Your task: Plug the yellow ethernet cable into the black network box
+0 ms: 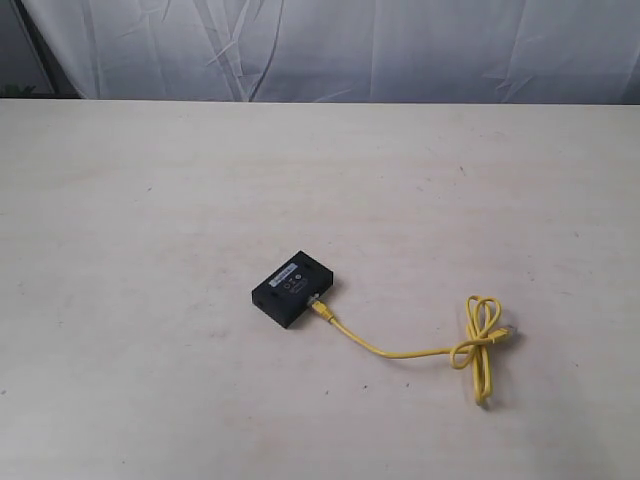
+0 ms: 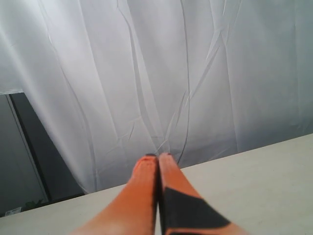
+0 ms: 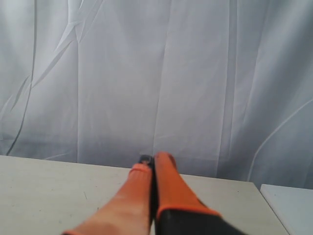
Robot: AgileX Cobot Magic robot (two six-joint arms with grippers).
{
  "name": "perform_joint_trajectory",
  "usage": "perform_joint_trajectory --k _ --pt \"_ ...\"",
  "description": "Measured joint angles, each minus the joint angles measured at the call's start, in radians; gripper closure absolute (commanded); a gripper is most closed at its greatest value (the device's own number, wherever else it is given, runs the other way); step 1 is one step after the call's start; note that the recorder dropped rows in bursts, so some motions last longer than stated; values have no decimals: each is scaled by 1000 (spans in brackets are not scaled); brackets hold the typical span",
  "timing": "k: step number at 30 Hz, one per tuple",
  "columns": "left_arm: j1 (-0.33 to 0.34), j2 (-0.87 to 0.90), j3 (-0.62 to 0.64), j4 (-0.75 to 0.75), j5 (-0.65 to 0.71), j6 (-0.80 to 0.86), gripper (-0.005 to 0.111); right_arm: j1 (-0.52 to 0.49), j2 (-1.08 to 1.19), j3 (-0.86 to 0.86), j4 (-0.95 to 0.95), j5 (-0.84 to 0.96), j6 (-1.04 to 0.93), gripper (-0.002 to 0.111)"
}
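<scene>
The black network box [image 1: 294, 288] lies flat near the middle of the table, white label facing up. One end of the yellow ethernet cable [image 1: 400, 352] sits in the box's right side at the plug [image 1: 317, 304]; the cord runs right to a knotted loop [image 1: 478, 337], and the free end lies beside the loop. Neither arm shows in the exterior view. My left gripper [image 2: 158, 156] is shut with nothing between its orange fingers, held above the table and facing the white curtain. My right gripper [image 3: 154, 157] is likewise shut and empty, also aimed at the curtain. Box and cable are out of both wrist views.
A pale table [image 1: 150, 250] fills the exterior view, backed by a white curtain [image 1: 330, 50]. A dark gap [image 2: 29, 166] shows beside the curtain in the left wrist view. A white surface [image 3: 293, 205] lies past the table's edge in the right wrist view.
</scene>
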Motion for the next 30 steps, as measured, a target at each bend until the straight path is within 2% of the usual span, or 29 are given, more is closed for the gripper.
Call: perform_joint_trajectory --k 4,8,10,15,24,30 --pt "0 0 0 4 4 -71 107 0 0 0 0 0 0 108" --pt "0 -1 30 146 4 -293 107 0 0 0 0 0 0 108" --pt "0 -16 62 187 4 -347 107 0 0 0 6 0 0 108" --pt "7 -78 158 194 4 -364 107 0 0 0 19 0 0 108" --pt "103 -167 315 160 5 -368 107 0 0 0 21 0 0 108" --pt "131 -213 406 140 5 -370 107 0 0 0 23 0 0 108"
